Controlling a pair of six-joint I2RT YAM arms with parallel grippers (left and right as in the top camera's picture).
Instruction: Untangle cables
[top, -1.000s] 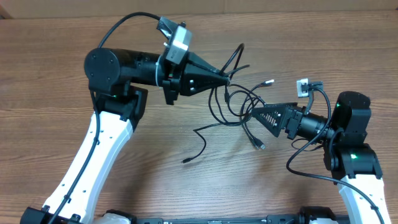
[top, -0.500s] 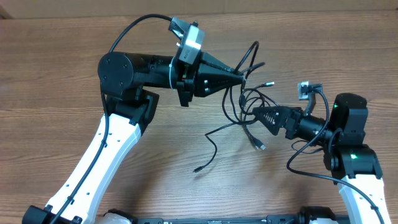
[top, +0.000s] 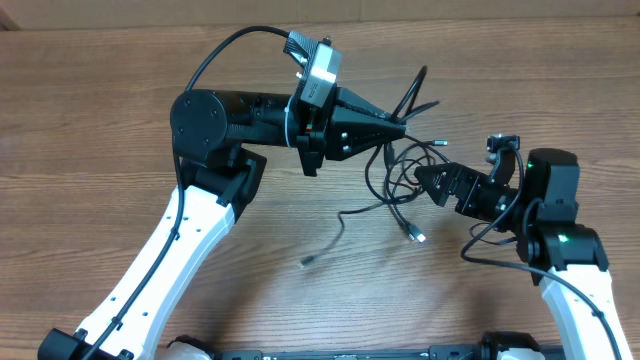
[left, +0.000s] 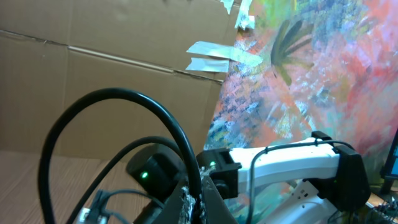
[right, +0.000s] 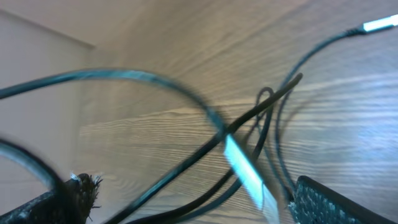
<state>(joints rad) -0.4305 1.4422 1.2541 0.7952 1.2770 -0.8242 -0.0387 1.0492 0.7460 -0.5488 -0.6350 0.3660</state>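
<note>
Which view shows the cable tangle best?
Overhead: all the cables, loose ends included, between the left gripper and right gripper. Left wrist shows one loop; right wrist, blurred strands close up.

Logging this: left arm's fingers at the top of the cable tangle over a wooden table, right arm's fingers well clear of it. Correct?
No. The right arm's fingers are not clear: the overhead view shows them at the cables, on the tangle's right side. The left arm's fingers at its top, over the wooden table, stand.
</note>
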